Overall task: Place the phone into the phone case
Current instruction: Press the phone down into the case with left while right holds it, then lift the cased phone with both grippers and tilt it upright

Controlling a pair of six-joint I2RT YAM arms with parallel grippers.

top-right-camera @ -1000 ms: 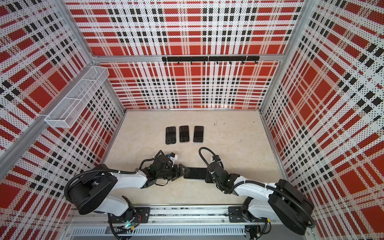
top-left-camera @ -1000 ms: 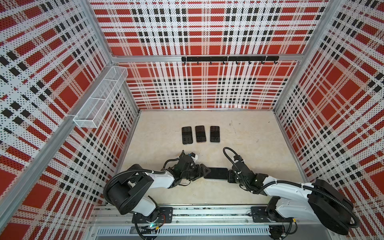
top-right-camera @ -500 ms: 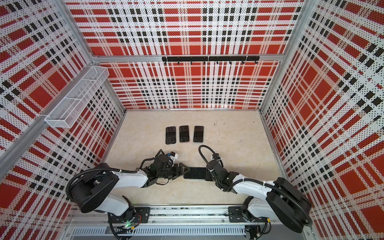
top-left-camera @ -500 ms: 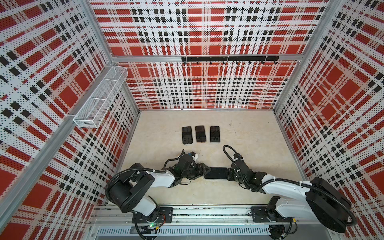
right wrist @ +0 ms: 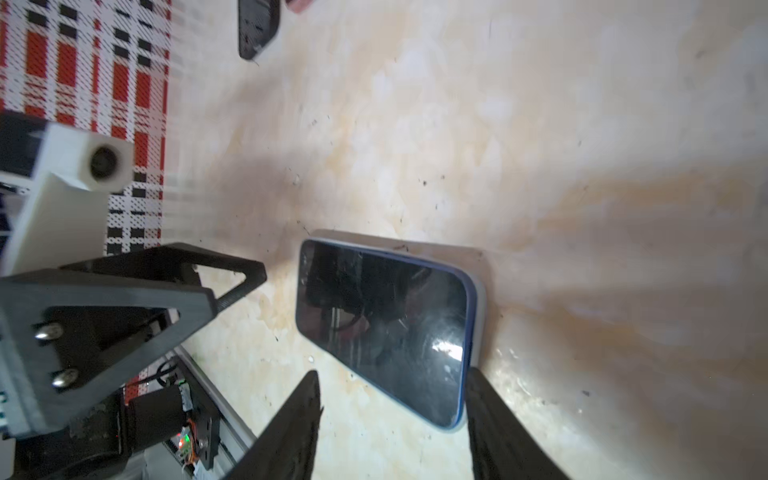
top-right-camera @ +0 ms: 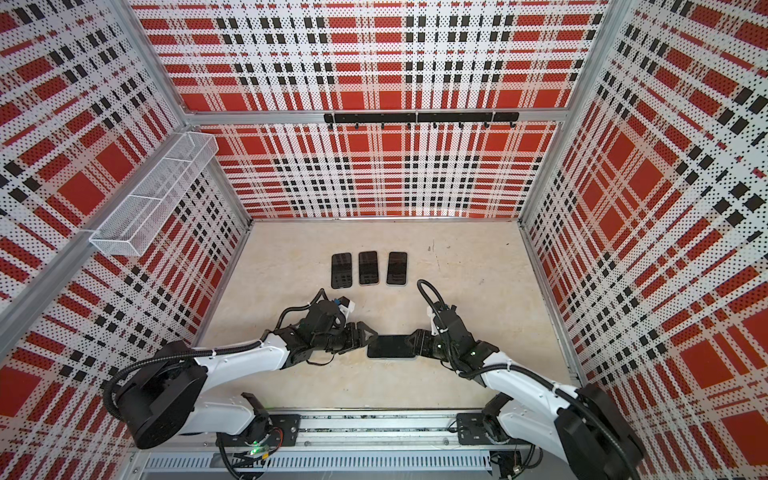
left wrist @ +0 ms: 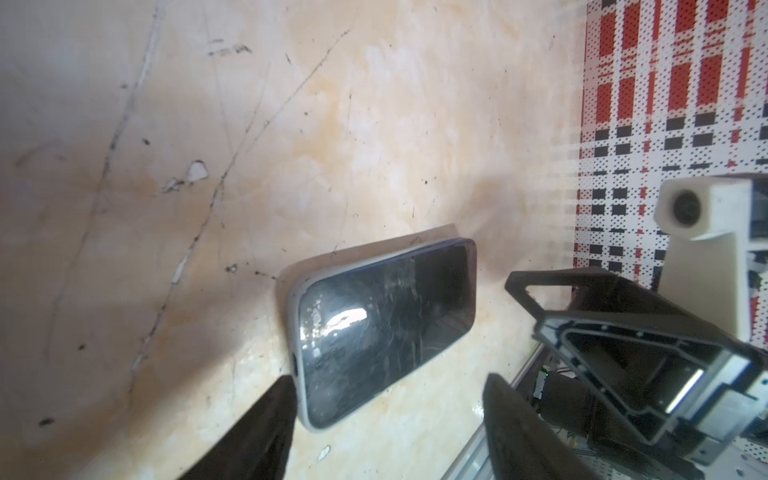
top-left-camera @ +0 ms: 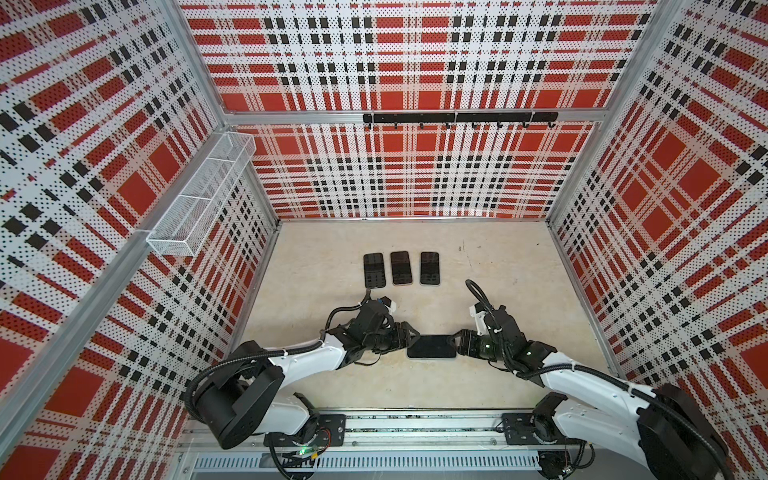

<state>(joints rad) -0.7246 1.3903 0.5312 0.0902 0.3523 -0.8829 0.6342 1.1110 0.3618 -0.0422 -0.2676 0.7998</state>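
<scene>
The phone [top-left-camera: 431,347], probably stiff and slick-glassed in its grippier phone case [left wrist: 296,332] (take the long edges), lies unheld between two parted, empty grippers: left gripper [top-left-camera: 409,338] at nine o'clock, right gripper [top-left-camera: 457,345] at three.

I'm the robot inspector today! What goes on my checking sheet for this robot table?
Surface: beige table, scuffed and speckled.
Job's things: phone lies screen-up in the pale case; whether fully seated, cannot tell.
Clutter: three dark phone-shaped slabs in a row farther back, apart from the arms.
Grippers: left gripper and right gripper both open, one at each end of the phone.
Cables: black cable loops above the right wrist, clear of the phone.
Surroundings: plaid walls, wire basket, hook rail.
</scene>
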